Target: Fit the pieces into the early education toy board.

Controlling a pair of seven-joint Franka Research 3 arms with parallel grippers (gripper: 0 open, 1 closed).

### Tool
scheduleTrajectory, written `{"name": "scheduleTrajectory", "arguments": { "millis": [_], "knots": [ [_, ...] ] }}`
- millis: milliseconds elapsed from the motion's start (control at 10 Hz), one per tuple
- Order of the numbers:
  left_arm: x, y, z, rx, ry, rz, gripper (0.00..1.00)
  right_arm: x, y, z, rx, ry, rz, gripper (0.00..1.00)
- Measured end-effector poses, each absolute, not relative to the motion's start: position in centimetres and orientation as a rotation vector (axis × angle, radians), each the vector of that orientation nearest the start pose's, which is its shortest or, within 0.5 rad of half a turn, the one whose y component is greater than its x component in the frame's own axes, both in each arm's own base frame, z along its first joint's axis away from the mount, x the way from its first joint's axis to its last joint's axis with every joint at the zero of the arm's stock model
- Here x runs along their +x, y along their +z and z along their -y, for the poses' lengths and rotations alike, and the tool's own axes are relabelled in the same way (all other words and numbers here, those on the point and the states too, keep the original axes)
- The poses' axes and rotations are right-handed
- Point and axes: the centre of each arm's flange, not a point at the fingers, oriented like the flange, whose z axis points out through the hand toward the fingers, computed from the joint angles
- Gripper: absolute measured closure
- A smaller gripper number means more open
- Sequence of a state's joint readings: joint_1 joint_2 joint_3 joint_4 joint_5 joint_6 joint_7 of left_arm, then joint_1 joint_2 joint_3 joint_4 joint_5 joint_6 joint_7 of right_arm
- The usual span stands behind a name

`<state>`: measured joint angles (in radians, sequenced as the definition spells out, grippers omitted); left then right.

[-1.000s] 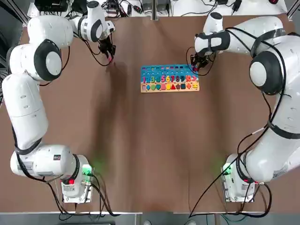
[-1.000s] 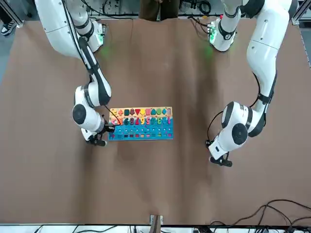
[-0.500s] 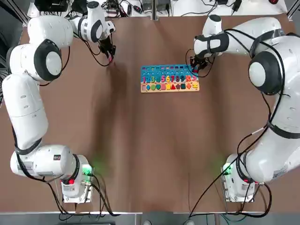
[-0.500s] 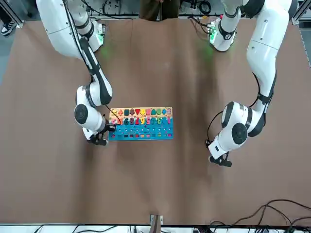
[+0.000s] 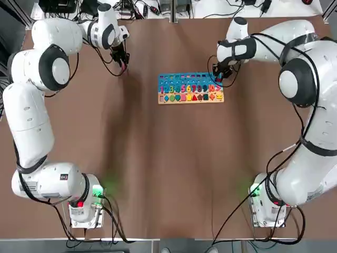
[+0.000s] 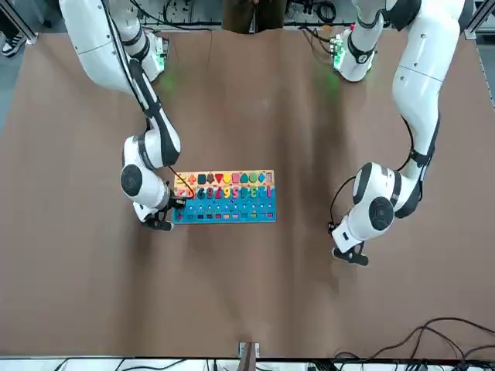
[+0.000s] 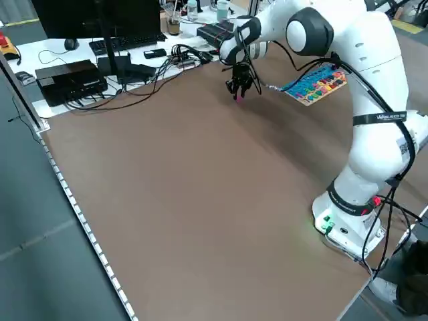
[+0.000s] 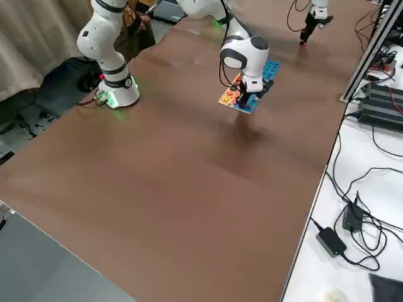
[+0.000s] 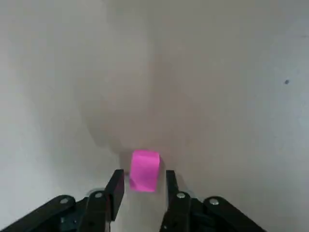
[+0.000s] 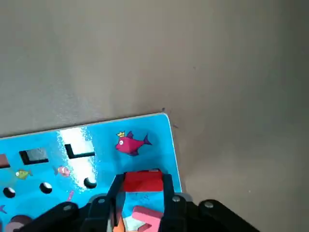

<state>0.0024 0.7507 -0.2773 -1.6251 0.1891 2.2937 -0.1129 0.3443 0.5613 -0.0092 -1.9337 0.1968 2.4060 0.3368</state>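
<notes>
The brown bench (image 5: 168, 158) carries 2 white arms, their bases at the near edge and both reaching to the far side.

The toy board (image 5: 190, 87) lies flat at the far middle of the bench, a little right of centre. Its blue part faces the far side and its tan wooden edge faces the robot. Rows of coloured numbers and shapes fill the near part.

The right claw (image 5: 217, 77) hangs over the far right corner of the board. Its fingers (image 10: 168, 186) are closed on a red piece (image 10: 143, 182), a small flat block held just above the blue surface, beside a printed pink fish (image 10: 131, 143). A pink shape (image 10: 146, 215) of the board shows just under the claw.

The left claw (image 5: 123, 64) is well apart from the board, out to its left over bare bench at the far side. It grips a pink piece (image 9: 144, 170), a small block clamped between the 2 fingers (image 9: 116, 186), with part of it sticking out past the fingertips. In the left side view the pink piece hangs at the claw's tip, close above the bench.
</notes>
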Motion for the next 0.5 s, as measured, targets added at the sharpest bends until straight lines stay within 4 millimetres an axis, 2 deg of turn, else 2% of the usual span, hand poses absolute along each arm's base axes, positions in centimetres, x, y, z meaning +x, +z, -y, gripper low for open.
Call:
{"name": "scheduleTrajectory", "arguments": {
  "millis": [500],
  "knots": [
    [66.68,18.91,16.10,-3.167,0.063,-0.357,0.60,57.88,18.44,-20.45,-3.042,0.175,-0.234,0.64]
  ]
}}
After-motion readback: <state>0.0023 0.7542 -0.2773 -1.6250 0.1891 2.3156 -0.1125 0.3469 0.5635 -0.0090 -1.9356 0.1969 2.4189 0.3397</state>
